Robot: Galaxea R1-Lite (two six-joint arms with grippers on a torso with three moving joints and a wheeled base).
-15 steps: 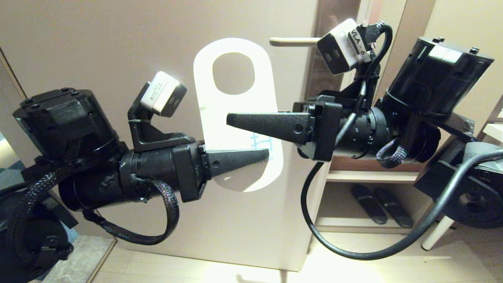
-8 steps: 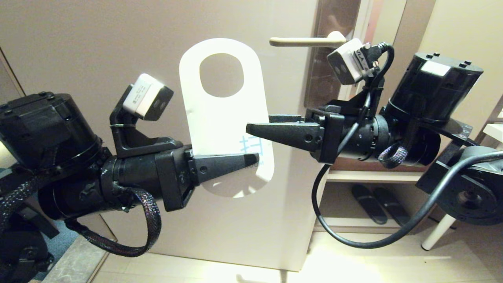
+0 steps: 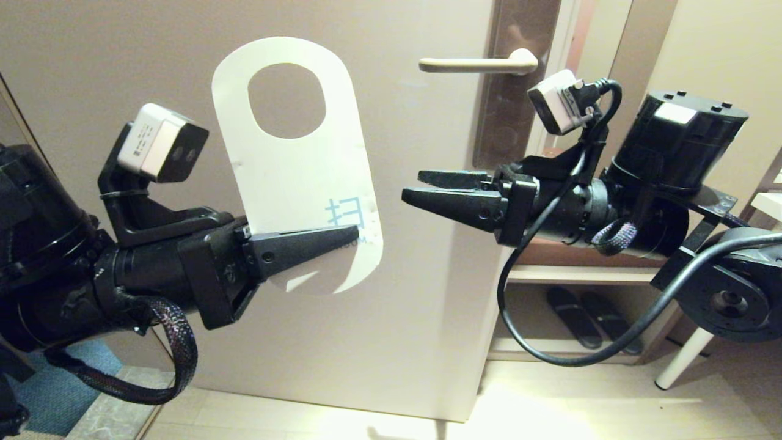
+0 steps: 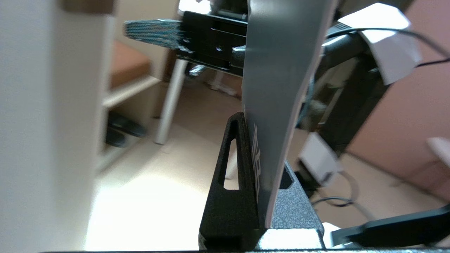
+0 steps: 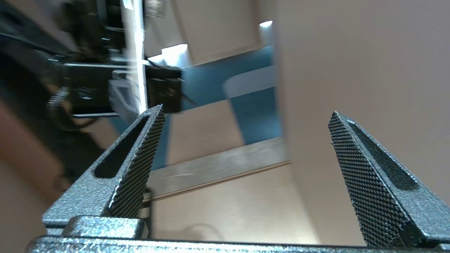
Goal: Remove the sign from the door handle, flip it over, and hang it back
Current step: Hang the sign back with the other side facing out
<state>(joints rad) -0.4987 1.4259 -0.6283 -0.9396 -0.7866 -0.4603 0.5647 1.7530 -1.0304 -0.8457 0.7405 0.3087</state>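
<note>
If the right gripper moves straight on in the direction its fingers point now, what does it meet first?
Probably the sign, which the left gripper holds shut beside the door. The open right gripper points at the sign's lower edge; depth is unclear, so it might pass in front.

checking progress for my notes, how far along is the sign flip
Done: the flat white rounded door sign is off the slim beige lever handle. In hand: left gripper clamps its lower end, white face toward the head view; right gripper open, apart. Left: hanging it back.

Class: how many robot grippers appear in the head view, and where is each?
2. The left gripper, at left, is shut on the sign; the right gripper is open at right, below the door handle.
</note>
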